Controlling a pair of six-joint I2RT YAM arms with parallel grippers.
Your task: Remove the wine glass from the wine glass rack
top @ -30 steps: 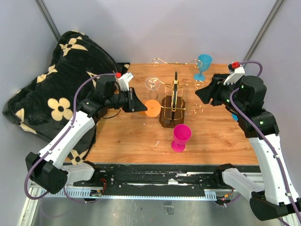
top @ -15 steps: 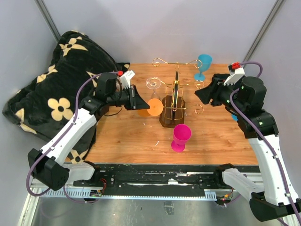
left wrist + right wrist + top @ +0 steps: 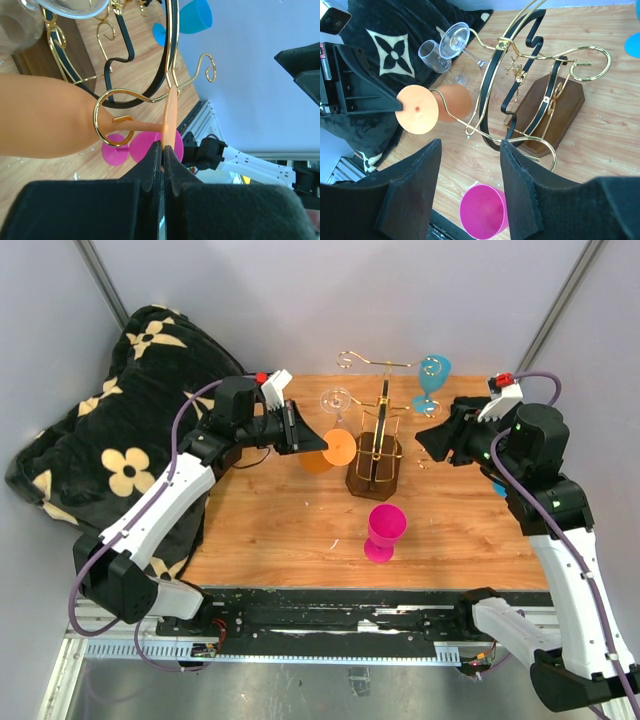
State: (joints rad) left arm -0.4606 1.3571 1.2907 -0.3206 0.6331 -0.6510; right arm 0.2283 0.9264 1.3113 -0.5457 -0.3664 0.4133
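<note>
Your left end effector (image 3: 322,443) is clamped shut on the orange glass (image 3: 338,448), and the wrist view shows the fingers (image 3: 150,167) pinching the thin foot edge-on. The glass hangs upside down at the left of the rack (image 3: 374,455), above the tabletop (image 3: 270,530). Its stem runs through one of the gold scroll loops, so it's not off the rack yet. Your right end effector (image 3: 424,440) hovers to the right of the rack, apart from it, jaws about half open and holding nothing. A clear glass (image 3: 336,401) sits just behind the orange one. A pink glass (image 3: 385,531) stands on the near side of the rack and a blue glass (image 3: 432,381) at the far right.
</note>
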